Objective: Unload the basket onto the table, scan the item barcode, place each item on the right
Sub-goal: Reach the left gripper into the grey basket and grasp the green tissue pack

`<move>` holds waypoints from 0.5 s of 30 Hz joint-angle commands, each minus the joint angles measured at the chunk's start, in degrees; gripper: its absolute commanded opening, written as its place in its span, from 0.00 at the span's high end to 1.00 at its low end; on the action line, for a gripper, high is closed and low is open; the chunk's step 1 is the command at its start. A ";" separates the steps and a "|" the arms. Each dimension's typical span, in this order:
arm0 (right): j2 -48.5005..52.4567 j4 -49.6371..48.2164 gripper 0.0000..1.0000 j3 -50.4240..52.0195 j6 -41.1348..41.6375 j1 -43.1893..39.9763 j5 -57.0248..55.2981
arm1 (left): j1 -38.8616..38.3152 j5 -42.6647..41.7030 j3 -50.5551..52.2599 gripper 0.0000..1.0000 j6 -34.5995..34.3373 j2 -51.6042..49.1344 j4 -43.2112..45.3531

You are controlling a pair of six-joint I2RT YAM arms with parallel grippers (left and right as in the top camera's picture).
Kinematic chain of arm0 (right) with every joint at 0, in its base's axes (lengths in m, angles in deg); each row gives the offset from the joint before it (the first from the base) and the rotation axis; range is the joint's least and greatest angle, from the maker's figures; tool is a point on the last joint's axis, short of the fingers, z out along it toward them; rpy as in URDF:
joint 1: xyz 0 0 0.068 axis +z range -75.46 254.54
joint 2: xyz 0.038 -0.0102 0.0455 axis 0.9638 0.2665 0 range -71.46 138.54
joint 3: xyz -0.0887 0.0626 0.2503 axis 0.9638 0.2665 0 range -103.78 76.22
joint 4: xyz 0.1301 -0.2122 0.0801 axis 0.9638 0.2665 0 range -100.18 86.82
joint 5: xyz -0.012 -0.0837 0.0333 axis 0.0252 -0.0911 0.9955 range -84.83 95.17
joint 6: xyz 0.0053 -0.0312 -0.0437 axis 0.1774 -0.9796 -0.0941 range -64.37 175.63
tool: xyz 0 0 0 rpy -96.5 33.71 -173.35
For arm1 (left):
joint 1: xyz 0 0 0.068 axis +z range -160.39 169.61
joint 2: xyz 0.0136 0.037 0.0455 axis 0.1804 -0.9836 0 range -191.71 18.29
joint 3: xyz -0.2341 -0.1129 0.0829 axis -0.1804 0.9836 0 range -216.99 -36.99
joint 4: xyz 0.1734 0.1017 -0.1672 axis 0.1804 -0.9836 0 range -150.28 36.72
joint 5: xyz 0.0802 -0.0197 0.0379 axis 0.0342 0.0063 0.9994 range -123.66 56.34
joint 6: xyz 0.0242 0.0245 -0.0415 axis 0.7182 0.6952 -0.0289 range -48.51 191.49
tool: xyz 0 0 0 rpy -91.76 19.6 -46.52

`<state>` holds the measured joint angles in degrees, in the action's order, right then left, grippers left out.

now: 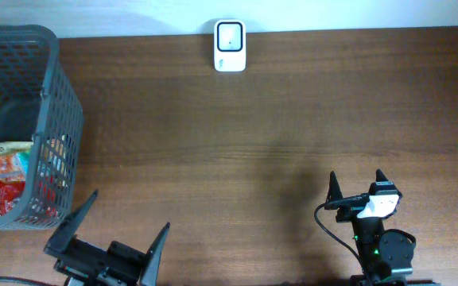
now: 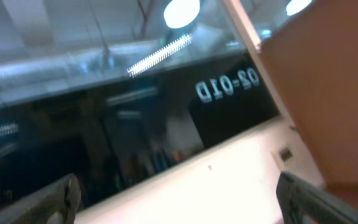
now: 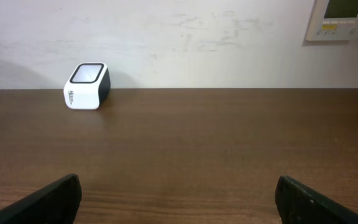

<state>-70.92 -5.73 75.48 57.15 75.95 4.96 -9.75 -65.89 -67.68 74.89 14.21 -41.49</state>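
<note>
The items, orange and red snack packets, lie inside a grey mesh basket at the table's left edge. The white barcode scanner stands at the far edge, window facing up; the right wrist view has this scanner at far left. My left gripper is open at the near left, just right of the basket, with nothing between its fingers. Its own camera points up off the table, and the left gripper is empty there. My right gripper is open and empty at the near right, and the right gripper faces bare wood.
The brown wooden table runs back to a white wall carrying a wall panel. The left wrist view holds a dark window and ceiling lights.
</note>
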 commanded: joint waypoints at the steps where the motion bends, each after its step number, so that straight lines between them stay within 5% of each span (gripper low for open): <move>1: -0.33 0.26 0.01 0.42 0.26 -0.31 -0.48 | -0.11 -7.43 -2.75 0.01 -0.13 -2.23 -0.72; 4: -0.33 0.26 0.01 0.42 0.26 -0.31 -0.48 | -0.11 -10.67 -2.80 0.01 -0.28 -2.23 1.81; 7: -0.33 0.24 0.02 0.42 0.26 -0.31 -0.48 | -0.11 -6.62 -8.79 0.01 -7.85 -4.55 -1.09; 8: -0.33 0.26 0.02 0.42 0.26 -0.31 -0.48 | -0.11 -5.81 -13.27 0.01 -7.89 -7.23 -8.02; 10: -0.33 0.26 0.02 0.42 0.26 -0.31 -0.48 | -0.11 -5.79 -30.42 0.01 -0.96 -21.40 -35.54; 12: -0.33 0.26 0.01 0.42 0.26 -0.31 -0.48 | -0.11 -13.68 -40.30 0.01 3.39 -31.76 -49.22; 15: -0.33 0.26 0.01 0.42 0.26 -0.31 -0.48 | -0.11 -12.00 -43.23 0.01 3.41 -40.79 -48.70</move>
<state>-70.92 -5.75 75.48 57.10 75.95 4.96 -9.73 -76.73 -108.99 75.94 -21.46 -92.27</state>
